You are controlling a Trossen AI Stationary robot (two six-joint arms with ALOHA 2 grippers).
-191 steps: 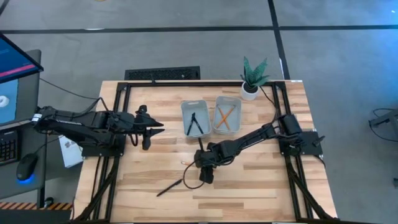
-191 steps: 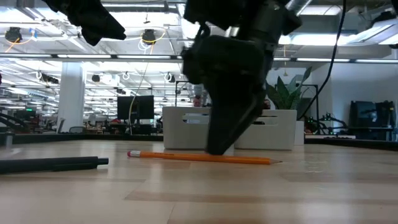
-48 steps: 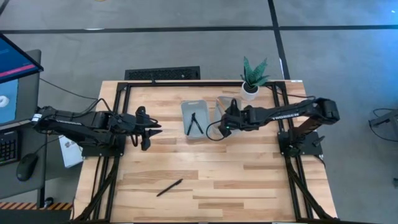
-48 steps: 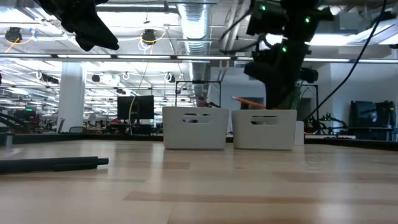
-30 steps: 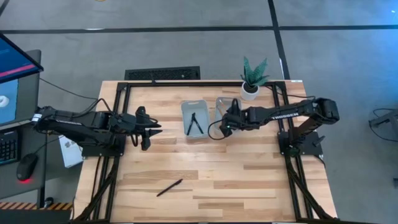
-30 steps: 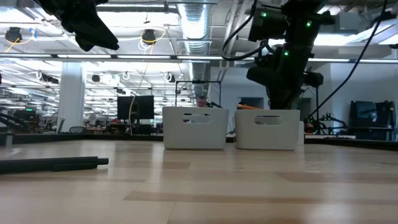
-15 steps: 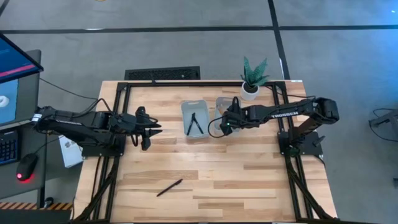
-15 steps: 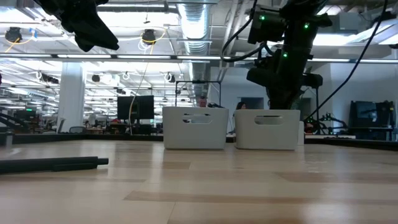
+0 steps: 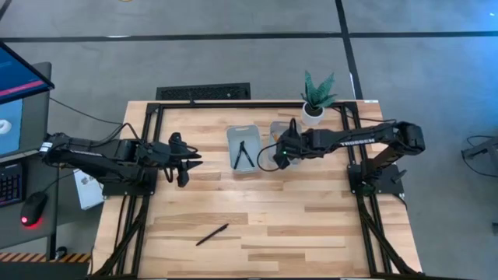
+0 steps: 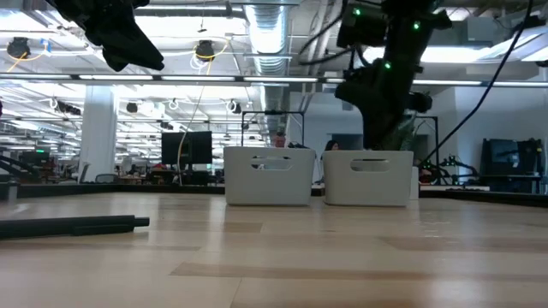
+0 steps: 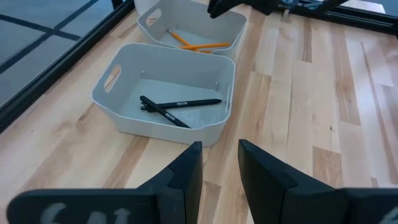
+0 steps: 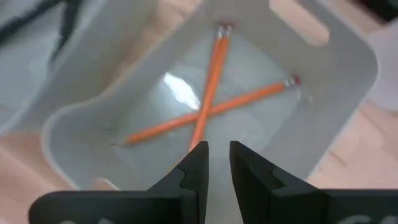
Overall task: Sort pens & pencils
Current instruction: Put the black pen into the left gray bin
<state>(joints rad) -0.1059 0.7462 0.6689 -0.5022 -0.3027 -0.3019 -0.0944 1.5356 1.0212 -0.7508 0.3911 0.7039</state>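
Open-plan lab/office: exposed ceiling ducts, desk monitors, concrete floor.

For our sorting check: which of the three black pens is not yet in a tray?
The pen lying alone on the bare table near its front edge; the other two pens lie in the left tray.

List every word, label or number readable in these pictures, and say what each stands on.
"TROSSEN": pale lettering along the right arm in the high view, small and only just legible.
White print on a black pen in the tray: too small to read.
Pale marks on the body behind the left end effector: too blurred to read.
Nothing else is readable.
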